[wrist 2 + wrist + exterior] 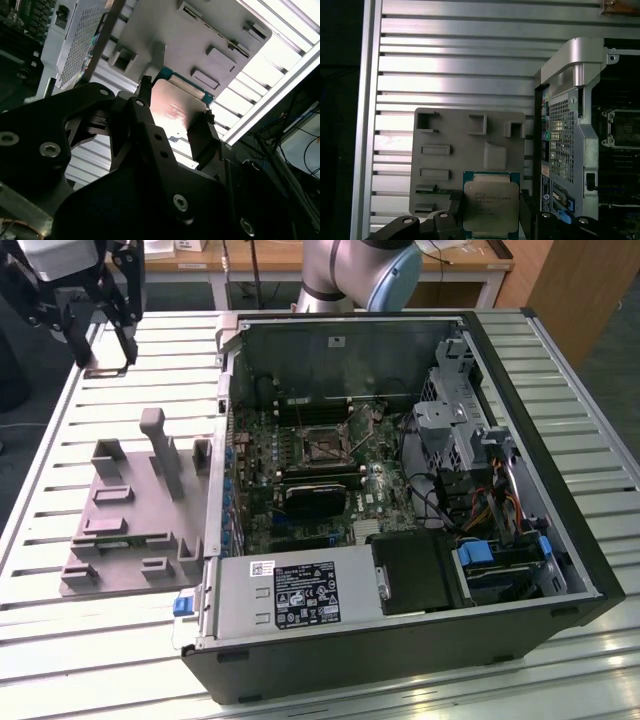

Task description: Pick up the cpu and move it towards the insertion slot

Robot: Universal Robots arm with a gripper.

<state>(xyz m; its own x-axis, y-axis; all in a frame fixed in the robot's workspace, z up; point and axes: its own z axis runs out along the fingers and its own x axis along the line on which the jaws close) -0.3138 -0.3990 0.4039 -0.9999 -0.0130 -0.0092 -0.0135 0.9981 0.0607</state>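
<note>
Silver, blue-capped arm (335, 275) carries a black hand (176, 100) with silver screws (180, 202).

Exterior view: the frame edge crops the gripper (108, 365) at the computer case's (400, 650) ten o'clock; we cannot resolve the insertion slot's (322, 443) centre. First wrist view: the edge crops the cpu (487, 207), whose flanks the fingers (526, 212) cover.

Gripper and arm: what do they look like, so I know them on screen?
The gripper is matte black, with jointed link fingers on a pale body; silver hex screws stud its links. The arm is a silver-grey tube with a blue joint cap.
</note>
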